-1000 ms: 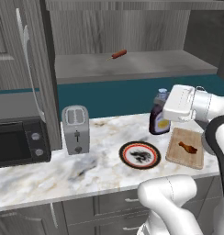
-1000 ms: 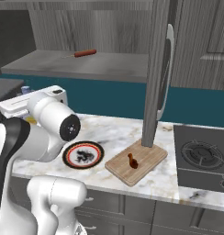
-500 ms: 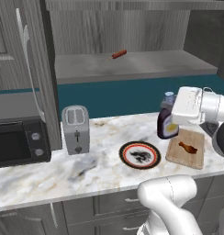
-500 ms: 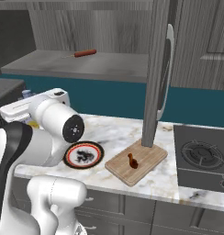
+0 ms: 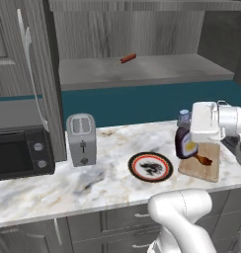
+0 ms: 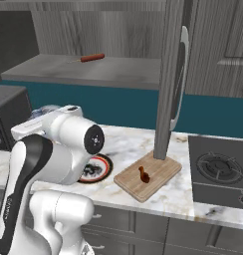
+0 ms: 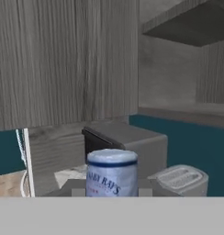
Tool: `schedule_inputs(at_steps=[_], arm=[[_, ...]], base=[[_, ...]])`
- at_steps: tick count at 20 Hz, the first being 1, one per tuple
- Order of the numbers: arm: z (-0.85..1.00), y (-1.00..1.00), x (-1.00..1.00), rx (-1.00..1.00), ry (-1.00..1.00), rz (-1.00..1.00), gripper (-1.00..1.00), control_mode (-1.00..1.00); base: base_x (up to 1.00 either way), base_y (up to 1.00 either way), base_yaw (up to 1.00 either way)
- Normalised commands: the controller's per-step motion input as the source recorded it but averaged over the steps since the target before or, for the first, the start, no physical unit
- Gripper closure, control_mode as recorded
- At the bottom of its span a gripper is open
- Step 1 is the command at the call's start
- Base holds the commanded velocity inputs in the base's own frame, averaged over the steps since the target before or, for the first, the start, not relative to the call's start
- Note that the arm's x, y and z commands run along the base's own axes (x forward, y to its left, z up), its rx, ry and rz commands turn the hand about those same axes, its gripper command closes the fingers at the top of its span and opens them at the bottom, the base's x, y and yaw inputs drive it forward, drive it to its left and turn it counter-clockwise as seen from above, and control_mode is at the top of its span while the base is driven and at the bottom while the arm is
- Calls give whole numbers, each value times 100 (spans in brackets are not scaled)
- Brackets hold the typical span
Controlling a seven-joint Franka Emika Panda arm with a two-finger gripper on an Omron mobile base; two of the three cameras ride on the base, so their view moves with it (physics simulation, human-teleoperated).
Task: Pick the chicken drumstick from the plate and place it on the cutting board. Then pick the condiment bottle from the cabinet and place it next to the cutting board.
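Second step, placing phase. The chicken drumstick (image 6: 143, 174) already lies on the cutting board (image 6: 166, 169), near the tabletop's (image 5: 117, 143) front edge; the plate (image 5: 150, 166) sits just beside the board. The end effector (image 5: 204, 122) is clamped on the condiment bottle (image 5: 184, 142), held upright well above the tabletop, not yet beside the board; its cap (image 7: 112, 158) shows between the fingertips. The next move likely calls for lowering it onto bare tabletop, then releasing.

Lighting was even and diffuse, with no glare. Shadow darkened the cabinet (image 5: 142, 69) recess toward its upper corners. The hand view was soft and slightly blurred.
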Motion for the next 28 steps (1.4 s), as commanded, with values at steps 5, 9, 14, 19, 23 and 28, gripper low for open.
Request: schedule_inputs(at_steps=[5, 9, 14, 19, 23, 28], arm=[[-53, 0, 0, 0, 0, 3, 100, -100], [-61, 0, 0, 5, 0, 4, 100, -100], [-54, 0, 0, 9, 0, 3, 100, -100], [-45, 0, 0, 10, 0, 3, 100, -100], [-33, -4, 0, 9, 0, 3, 100, -100], [-7, -34, -8, 1, 0, 1, 100, -100]], base=[[0, 0, 0], [0, 0, 0], [0, 0, 0], [0, 0, 0], [0, 0, 0], [0, 0, 0]])
